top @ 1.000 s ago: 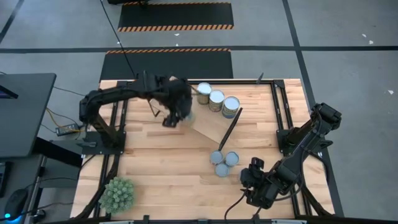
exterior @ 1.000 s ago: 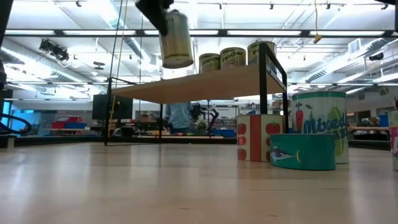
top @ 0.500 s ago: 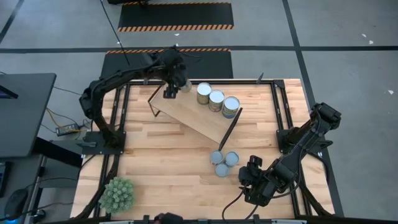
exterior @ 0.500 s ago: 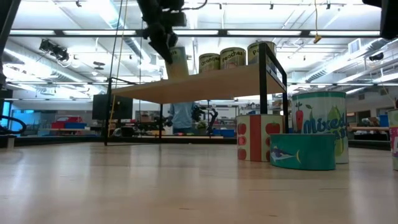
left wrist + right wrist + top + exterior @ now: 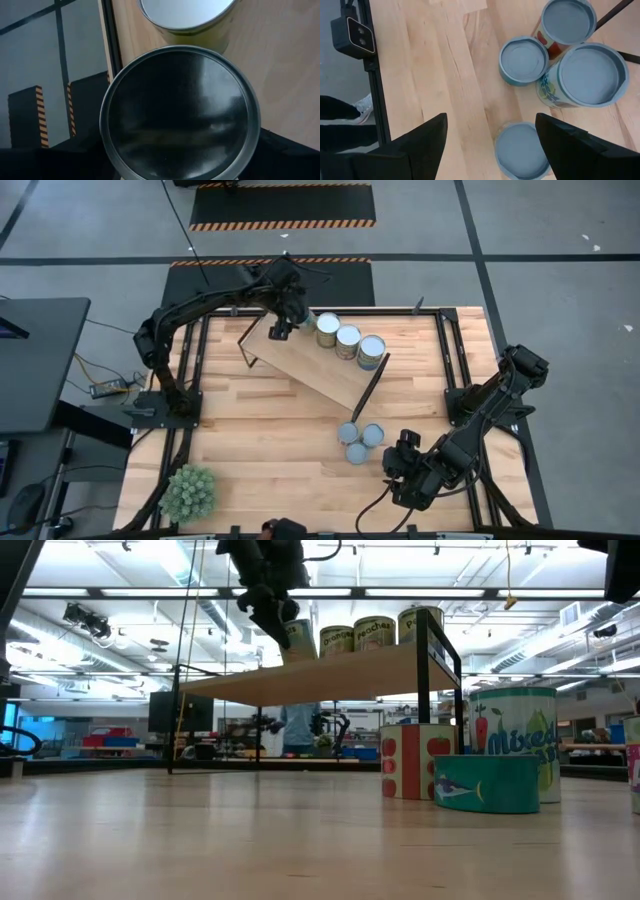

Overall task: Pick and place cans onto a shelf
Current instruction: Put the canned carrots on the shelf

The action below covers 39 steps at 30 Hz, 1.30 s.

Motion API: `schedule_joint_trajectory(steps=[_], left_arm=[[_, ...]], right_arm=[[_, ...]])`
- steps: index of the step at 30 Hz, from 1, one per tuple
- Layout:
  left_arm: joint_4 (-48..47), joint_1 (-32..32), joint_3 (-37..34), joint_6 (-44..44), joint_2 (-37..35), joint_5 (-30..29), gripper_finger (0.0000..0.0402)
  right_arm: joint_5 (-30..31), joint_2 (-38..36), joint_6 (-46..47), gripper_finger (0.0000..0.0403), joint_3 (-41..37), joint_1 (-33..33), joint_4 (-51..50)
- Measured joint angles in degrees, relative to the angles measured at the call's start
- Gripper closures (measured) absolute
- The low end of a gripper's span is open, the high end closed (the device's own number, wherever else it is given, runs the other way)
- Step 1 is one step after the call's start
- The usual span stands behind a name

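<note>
Left claw (image 5: 283,317) sets a fourth can (image 5: 297,642) on the shelf (image 5: 320,370).
Its fingers grip the can wide, beside the shelf's three cans (image 5: 348,341); next, release and lift clear. Right claw (image 5: 402,470) waits open above the tabletop's cans (image 5: 359,439).

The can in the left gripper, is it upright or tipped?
Tipped. In the low view the can leans in the left gripper over the shelf; standing cans are straight.

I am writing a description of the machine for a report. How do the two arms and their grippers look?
Both arms are dark, nearly black, built of jointed tubular links with bulky rounded joints. The left arm carries a thin black cable along its links, and the left gripper is a compact dark block. The right arm looks the same; the right gripper has two broad, flat, matte black fingers. No markings are visible.
</note>
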Motion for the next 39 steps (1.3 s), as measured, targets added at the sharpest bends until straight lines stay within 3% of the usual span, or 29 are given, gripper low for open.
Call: schedule_joint_trajectory(steps=[39], left_arm=[[0.11,0.49,0.02,-3.80,2.36,0.36,0.0083]], right_arm=[[-0.13,-0.04,0.04,0.0094,0.00,-1.12,3.23]])
